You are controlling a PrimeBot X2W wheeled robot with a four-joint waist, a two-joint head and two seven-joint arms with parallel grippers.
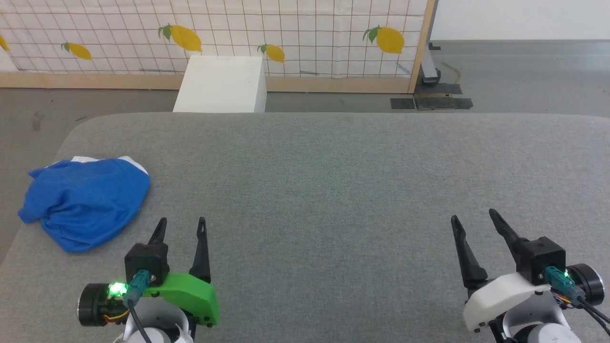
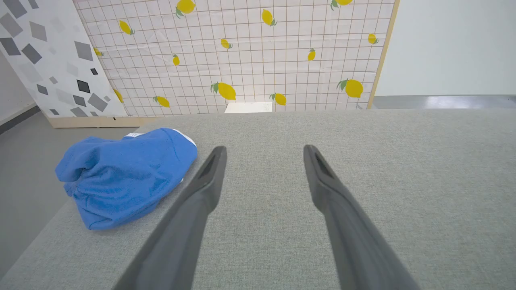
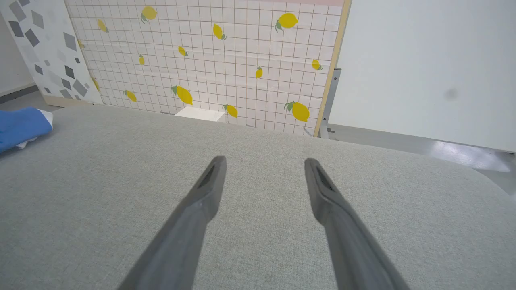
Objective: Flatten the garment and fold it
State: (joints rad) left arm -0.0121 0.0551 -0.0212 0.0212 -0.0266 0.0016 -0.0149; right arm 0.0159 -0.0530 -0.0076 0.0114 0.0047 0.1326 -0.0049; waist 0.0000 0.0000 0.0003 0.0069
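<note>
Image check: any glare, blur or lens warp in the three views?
Head view: flat, even light, garment sharp, barely any shadow. Left wrist view: lemon panel edges splay, wide-angle. Right wrist view: glare on floor at right.

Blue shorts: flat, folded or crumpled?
Crumpled: the shorts lie in a rumpled heap at the left edge of the gray surface, creased and bunched, not spread.
</note>
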